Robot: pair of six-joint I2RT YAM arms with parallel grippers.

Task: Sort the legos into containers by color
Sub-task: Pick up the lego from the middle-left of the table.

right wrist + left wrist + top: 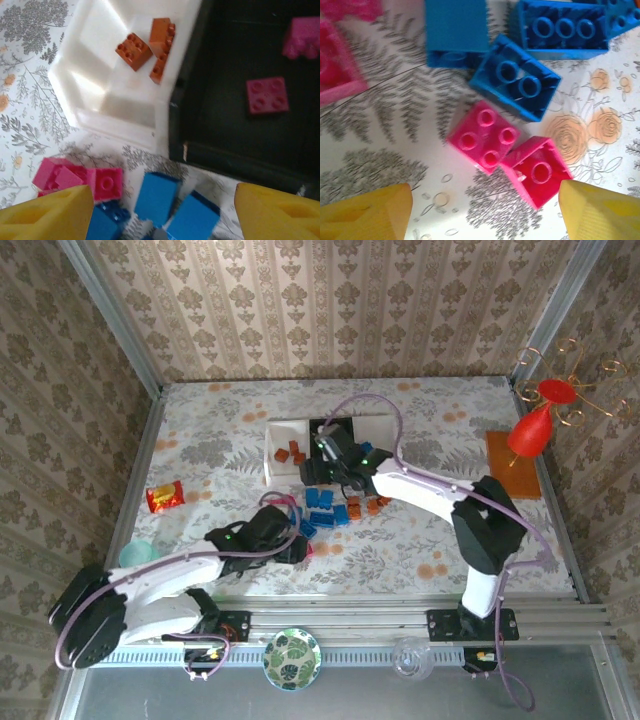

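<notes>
**Operator:** Top view: what are the hazards?

**Technician:** The loose bricks (322,505) lie mid-bench, just on the near side of the white tray (272,440), which sits toward the far edge. The left claw (295,545) and the right claw (322,468) both hang close to that cluster. The arms could collide if both descend together.

**Operator:** Left wrist view?

**Technician:** The left claw (482,215) is open and holds nothing. Two pink bricks (482,137) touch each other, and a blue brick (515,77) lies just beside them. Closing here may catch both pink bricks, or drag the blue brick along to the wrong tray.

**Operator:** Right wrist view?

**Technician:** The right claw (162,215) is open and empty. The orange bricks (134,50) lie in the white tray, and more pink bricks lie in the black tray (182,125). Other bricks crowd near the trays' near walls. A descent there may strike a wall and shift a tray.
</notes>
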